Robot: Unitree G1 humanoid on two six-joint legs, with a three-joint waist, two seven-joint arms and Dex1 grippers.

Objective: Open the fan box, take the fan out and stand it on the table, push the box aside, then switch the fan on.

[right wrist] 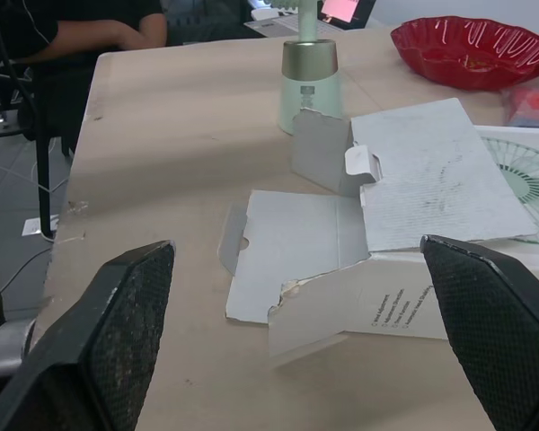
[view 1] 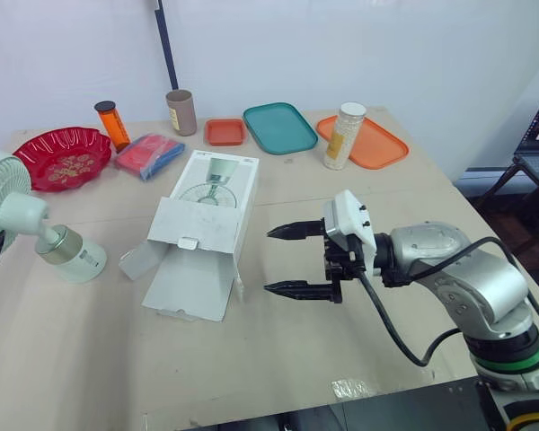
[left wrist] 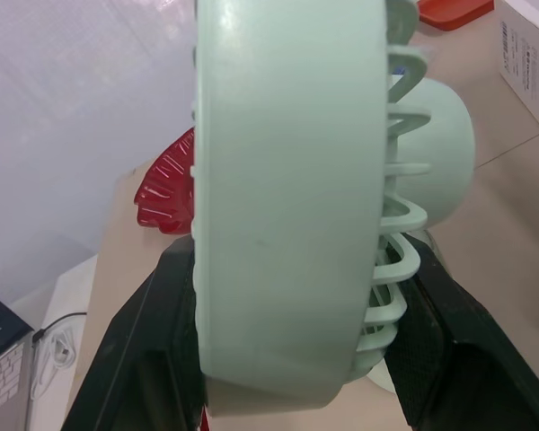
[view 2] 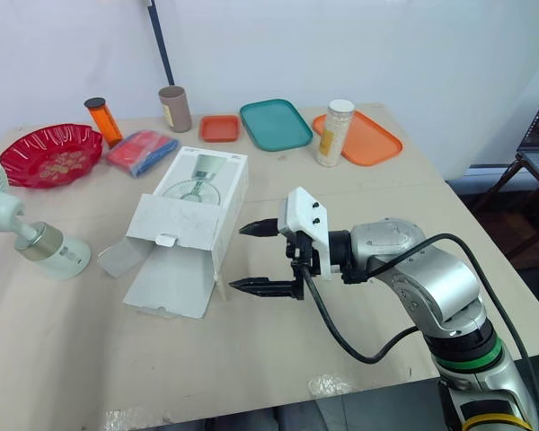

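The pale green fan (view 1: 36,224) stands at the table's left edge, its round base (view 1: 76,260) on the tabletop. My left gripper (left wrist: 296,305) is shut on the fan's head (left wrist: 287,197), with one black finger on each side of the rim. The white fan box (view 1: 207,215) lies flat mid-table, its near end flaps (right wrist: 296,251) folded open. My right gripper (view 1: 269,260) hovers just right of the box's open end, fingers pointing at it. It is open and holds nothing.
Along the far edge stand a red bowl (view 1: 61,157), an orange bottle (view 1: 113,124), a red and blue packet (view 1: 149,154), a brown cup (view 1: 181,111), a small orange tray (view 1: 225,132), a teal tray (view 1: 280,127), an orange tray (view 1: 377,144) and a jar (view 1: 344,136). A person (right wrist: 72,27) sits beyond the table's left end.
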